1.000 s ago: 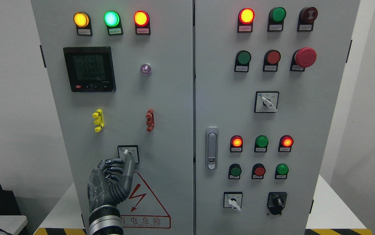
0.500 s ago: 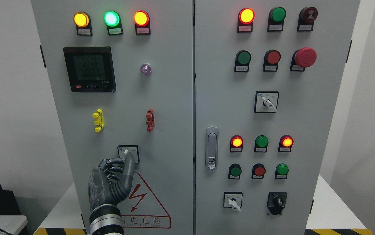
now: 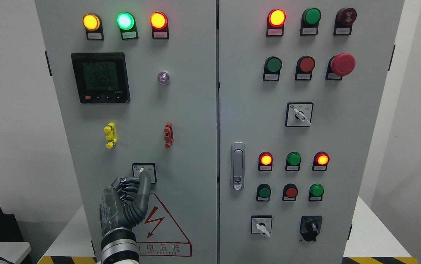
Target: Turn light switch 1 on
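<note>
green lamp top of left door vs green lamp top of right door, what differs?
The left door's green lamp glows bright, pale at its centre; the right door's green lamp is dark green, apparently unlit. The left one sits between two lit lamps; the right one has a lit lamp only on its left. Both are round with black label holders below.

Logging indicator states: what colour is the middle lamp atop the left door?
Green, lit, clearest in the head view.

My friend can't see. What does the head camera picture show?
A robot's left hand reaches up from the lower left, one finger touching a small rotary switch on a grey electrical cabinet. Yellow, green and red lamps glow along its top.
</note>
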Controlling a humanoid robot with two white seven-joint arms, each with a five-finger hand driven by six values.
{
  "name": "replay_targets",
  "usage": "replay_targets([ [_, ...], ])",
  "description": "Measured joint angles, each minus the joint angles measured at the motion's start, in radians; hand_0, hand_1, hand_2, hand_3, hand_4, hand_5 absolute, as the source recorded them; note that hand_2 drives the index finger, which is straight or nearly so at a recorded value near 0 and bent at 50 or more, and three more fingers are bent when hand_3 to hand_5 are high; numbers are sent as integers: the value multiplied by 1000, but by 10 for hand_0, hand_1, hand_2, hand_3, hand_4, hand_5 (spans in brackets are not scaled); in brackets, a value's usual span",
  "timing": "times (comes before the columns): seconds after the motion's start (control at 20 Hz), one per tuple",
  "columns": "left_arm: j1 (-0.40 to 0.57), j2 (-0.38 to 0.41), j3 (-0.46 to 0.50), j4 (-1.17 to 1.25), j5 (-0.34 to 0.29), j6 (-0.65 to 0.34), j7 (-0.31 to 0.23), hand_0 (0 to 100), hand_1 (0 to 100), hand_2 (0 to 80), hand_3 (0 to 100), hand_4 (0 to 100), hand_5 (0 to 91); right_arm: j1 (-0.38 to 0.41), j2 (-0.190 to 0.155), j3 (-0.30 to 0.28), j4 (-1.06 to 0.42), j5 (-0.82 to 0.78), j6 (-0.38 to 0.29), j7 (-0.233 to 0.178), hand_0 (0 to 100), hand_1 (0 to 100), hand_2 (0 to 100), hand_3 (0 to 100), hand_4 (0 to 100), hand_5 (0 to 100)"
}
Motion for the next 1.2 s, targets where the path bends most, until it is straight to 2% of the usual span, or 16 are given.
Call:
replay_targets([
  [0.4,-5,0,-1,2,0,14,-2,345,364,489,747,845,880,0,0,0,0,0,0,0,120,389,0,0,0,0],
  [0.65,-9,0,-1,2,0,22,-3,270,395,488,745,845,880,0,0,0,0,0,0,0,120,389,0,0,0,0],
  [1.2,-14,0,-2,5,0,23,-3,267,397,489,747,846,880,0,0,0,0,0,0,0,120,389,0,0,0,0],
])
